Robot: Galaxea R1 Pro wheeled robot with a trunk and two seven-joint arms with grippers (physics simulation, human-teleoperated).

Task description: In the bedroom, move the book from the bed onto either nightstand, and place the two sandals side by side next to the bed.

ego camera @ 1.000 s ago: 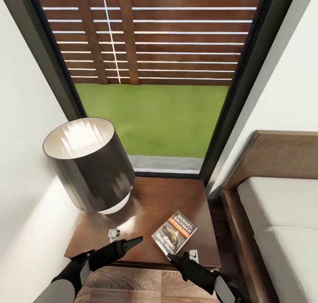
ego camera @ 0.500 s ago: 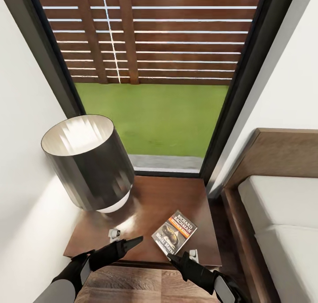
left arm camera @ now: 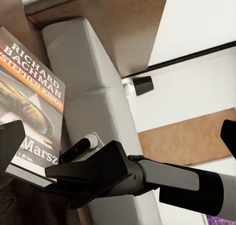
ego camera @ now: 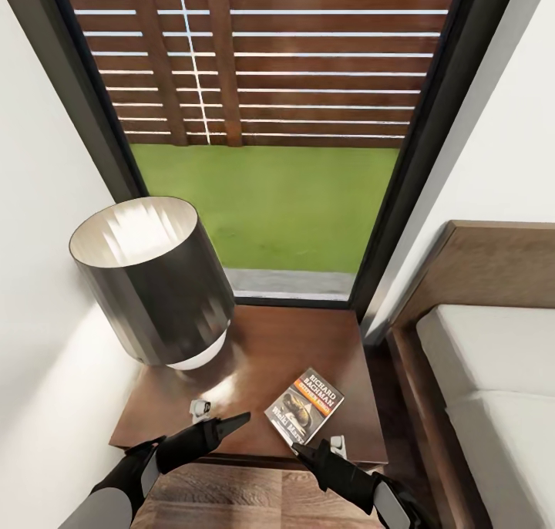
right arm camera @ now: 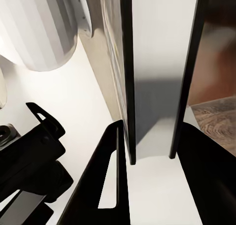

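Note:
The book (ego camera: 304, 406) is held above the nightstand (ego camera: 262, 352), near its front right corner, cover up with the orange band showing. The left wrist view shows its cover (left arm camera: 34, 102) close up. My left gripper (ego camera: 237, 419) hovers open over the front edge, just left of the book. My right gripper (ego camera: 305, 452) holds the book by its near corner. The bed (ego camera: 493, 375) with its pale mattress stands to the right. The two sandals are out of view.
A large dark-shaded lamp (ego camera: 150, 282) fills the nightstand's back left. Behind it a tall dark-framed window (ego camera: 270, 197) looks onto grass and a slatted fence. White walls close in on both sides. Wood-plank floor (ego camera: 231, 498) lies under my arms.
The view of the room has shifted slightly, so the camera has moved a little. The book and both grippers keep their places in the picture.

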